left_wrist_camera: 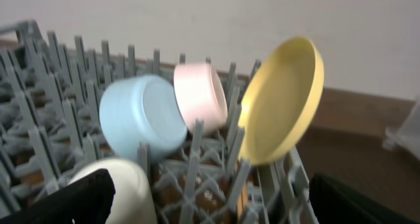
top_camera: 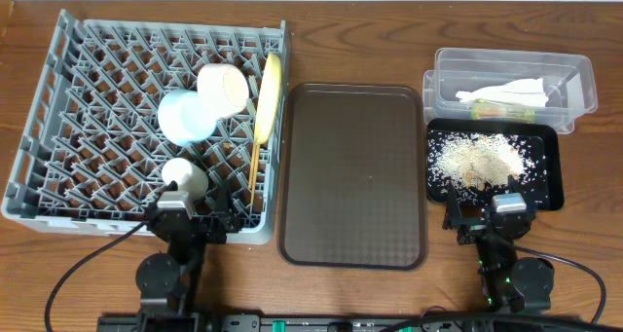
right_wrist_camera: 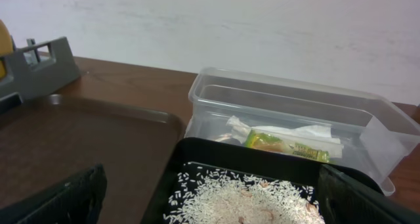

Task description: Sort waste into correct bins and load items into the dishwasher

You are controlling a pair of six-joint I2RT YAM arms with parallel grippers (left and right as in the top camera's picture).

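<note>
The grey dish rack holds a light blue bowl, a light pink bowl, a yellow plate standing on edge, a small white cup and wooden chopsticks. The left wrist view shows the blue bowl, pink bowl, plate and cup. My left gripper is open at the rack's front edge, by the cup. The clear tub holds the napkin and sachet. The black tray holds rice. My right gripper is open at its near edge.
A large brown serving tray lies between the rack and the two bins, with nothing on it. A pale wall stands behind the table's far edge. Both arm bases and their cables sit at the front edge.
</note>
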